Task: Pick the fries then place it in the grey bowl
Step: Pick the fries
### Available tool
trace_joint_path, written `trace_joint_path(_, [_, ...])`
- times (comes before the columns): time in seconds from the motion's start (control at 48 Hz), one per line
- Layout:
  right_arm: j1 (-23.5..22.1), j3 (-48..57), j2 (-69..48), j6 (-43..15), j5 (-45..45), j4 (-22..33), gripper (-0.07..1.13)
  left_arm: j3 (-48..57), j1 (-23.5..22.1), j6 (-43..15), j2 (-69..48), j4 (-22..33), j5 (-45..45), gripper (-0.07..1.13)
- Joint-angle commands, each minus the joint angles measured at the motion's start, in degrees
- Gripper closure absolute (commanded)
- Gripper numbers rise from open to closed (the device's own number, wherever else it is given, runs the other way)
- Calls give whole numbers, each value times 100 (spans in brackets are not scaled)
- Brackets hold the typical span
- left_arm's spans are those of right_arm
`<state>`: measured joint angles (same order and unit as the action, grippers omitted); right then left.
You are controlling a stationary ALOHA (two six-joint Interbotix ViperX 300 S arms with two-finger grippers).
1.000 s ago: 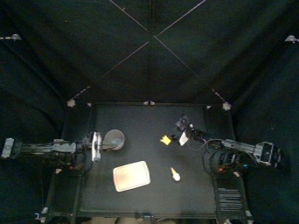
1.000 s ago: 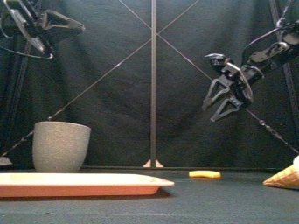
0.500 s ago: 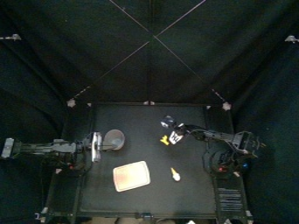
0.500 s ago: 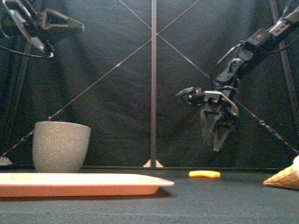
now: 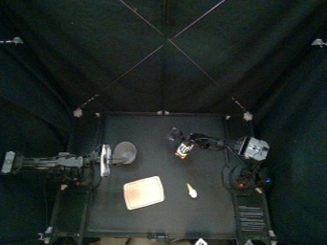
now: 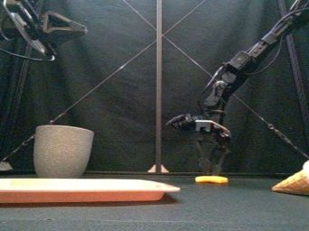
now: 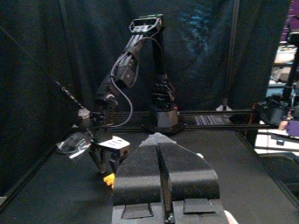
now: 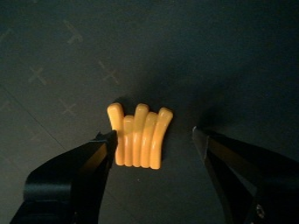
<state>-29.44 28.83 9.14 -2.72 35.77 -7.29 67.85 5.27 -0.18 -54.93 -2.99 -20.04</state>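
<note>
Right tool (image 8: 151, 138) is spread wide, low over the fries (image 8: 138, 136) on the surface (image 5: 147, 129), a jaw either side. Left tool (image 7: 163, 156) rests pressed together by the grey bowl (image 5: 124, 150).

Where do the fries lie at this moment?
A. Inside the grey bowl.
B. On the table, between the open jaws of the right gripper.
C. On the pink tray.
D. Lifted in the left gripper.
B: the right wrist view shows the fries flat on the table, with one jaw of the right gripper on each side.
</note>
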Motion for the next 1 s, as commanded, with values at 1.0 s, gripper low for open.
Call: trace_joint_path(1.0, [378, 149, -176, 0, -158, 44, 40, -79, 105, 0, 35, -18, -44, 107])
